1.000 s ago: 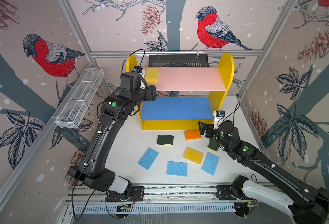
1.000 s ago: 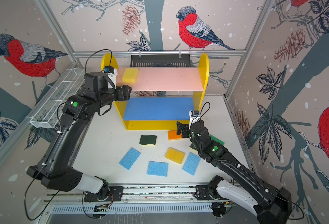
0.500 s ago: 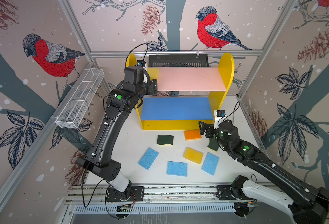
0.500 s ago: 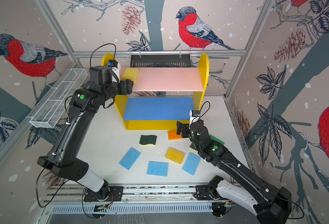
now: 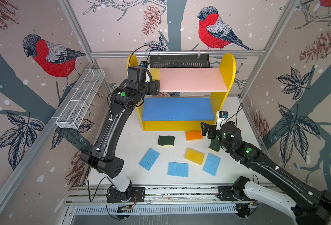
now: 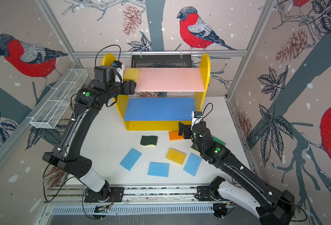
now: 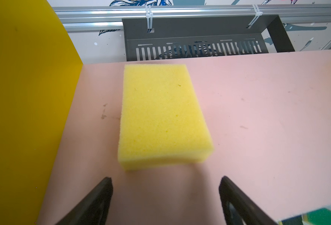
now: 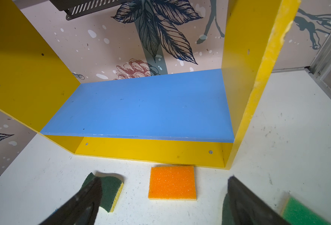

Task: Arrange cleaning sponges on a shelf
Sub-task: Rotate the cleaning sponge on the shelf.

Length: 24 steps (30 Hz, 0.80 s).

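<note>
The table is bearing the shelf and loose sponges; a yellow sponge is lying upper-left on its pink board.

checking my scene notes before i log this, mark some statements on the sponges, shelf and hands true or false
1. A yellow sponge lies on the pink upper board. True.
2. The left hand grips that sponge. False: the left hand is open, clear of it.
3. The blue middle board holds the orange-topped sponge. False: that board is bare; the orange-topped sponge lies on the table before the shelf.
4. Three light-blue sponges lie on the table. True.
5. The right hand is open. True.
</note>
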Motion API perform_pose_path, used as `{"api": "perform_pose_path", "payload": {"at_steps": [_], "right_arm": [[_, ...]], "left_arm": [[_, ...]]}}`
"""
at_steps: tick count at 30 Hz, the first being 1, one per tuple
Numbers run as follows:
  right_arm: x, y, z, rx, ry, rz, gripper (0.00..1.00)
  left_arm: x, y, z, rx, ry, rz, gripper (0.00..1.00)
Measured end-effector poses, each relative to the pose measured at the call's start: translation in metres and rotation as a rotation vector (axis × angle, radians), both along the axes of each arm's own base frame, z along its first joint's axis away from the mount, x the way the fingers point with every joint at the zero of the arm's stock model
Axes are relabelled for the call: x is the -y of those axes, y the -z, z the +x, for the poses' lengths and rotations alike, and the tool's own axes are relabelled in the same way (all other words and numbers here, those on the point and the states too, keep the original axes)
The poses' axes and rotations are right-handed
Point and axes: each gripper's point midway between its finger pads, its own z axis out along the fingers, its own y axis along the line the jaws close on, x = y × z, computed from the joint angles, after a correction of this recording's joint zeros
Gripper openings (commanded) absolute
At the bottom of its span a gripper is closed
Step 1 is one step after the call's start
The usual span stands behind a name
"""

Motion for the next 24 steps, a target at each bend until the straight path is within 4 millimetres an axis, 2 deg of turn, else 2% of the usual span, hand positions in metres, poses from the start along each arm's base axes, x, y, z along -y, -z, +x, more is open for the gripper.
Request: {"api": "perform_pose_path", "payload": {"at_steps": [11,24], "right_arm": [[0.004,0.001,-0.002,0.006,0.012,-0.002,1.00],[0.004,0.003,-0.001,0.001,0.012,-0.007,1.00]], "left_arm": [[0.016,0.003,0.013,0.019,0.064,-0.014,0.85],[0.021,0.001,0.005,0.026,0.100,-0.054,0.84]]}}
